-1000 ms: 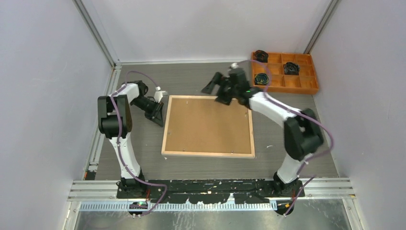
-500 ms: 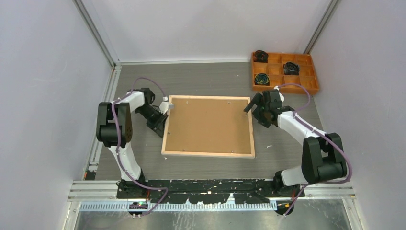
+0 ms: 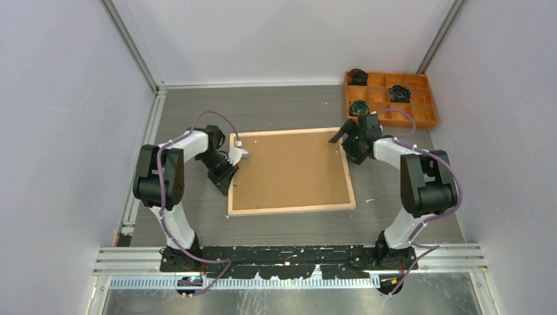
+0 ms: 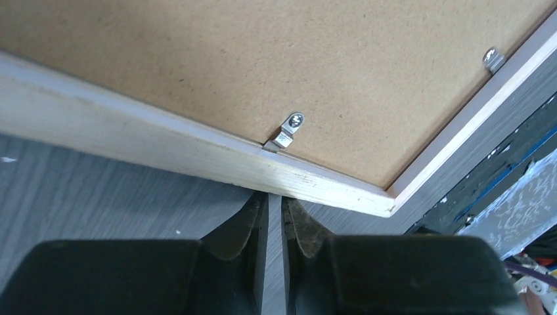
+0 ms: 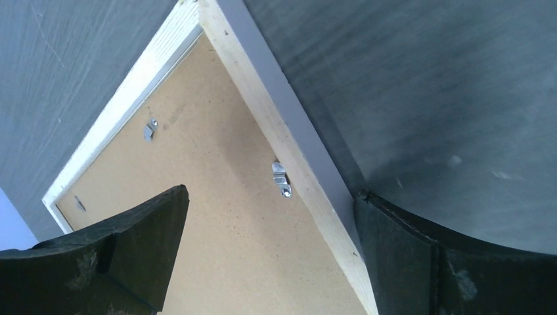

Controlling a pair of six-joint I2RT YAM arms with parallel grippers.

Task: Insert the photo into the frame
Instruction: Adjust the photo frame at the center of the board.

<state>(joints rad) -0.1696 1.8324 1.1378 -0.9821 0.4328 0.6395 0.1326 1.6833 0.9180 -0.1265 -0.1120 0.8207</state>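
The frame (image 3: 292, 209) lies back up on the table, its light wood rails around a brown backing board (image 3: 292, 167) held by small metal clips (image 4: 289, 128). The photo is hidden. My left gripper (image 3: 231, 172) is low on the table at the frame's left rail (image 4: 164, 151). Its jaws are almost closed, empty, with tips (image 4: 274, 197) touching the rail's outer side. My right gripper (image 3: 343, 139) is open at the far right corner. It straddles the right rail (image 5: 289, 131), one finger (image 5: 131, 243) over the board and the other (image 5: 407, 249) outside.
An orange compartment tray (image 3: 427, 118) holding a few dark coils stands at the back right, close behind the right gripper. Grey walls enclose the table on the left, back and right. A black rail runs along the near edge.
The frame has slid slightly right and turned a little. The left gripper has moved in against the left rail. The right gripper has swung from the far edge to the far right corner.
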